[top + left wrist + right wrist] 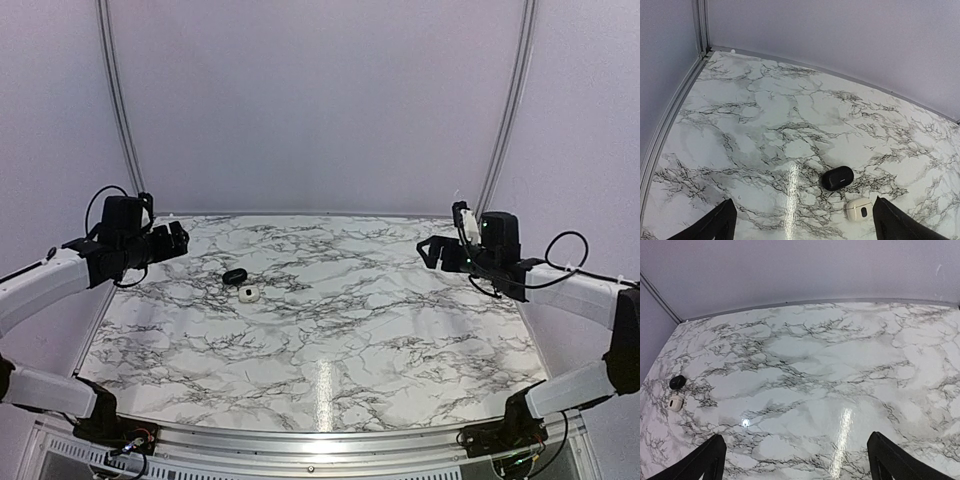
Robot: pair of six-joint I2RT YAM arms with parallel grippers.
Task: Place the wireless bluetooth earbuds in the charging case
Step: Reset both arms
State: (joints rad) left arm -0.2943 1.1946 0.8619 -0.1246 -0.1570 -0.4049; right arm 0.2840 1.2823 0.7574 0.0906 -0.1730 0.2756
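Note:
The white charging case (248, 293) lies on the marble table, left of the middle. In the left wrist view the case (859, 209) shows a seam and a dark oval spot. A black rounded piece (234, 275), about the case's size, lies just behind it, close beside it (837, 177). I cannot make out separate earbuds. Both also show far left in the right wrist view: case (675, 402), black piece (676, 382). My left gripper (180, 240) is open, empty and raised over the table's left edge. My right gripper (430, 250) is open and empty, raised at the far right.
The marble tabletop (380, 330) has a metal rail along its left edge (670, 125) and plain walls behind it. In the wrist views only the dark fingertips show, two in each.

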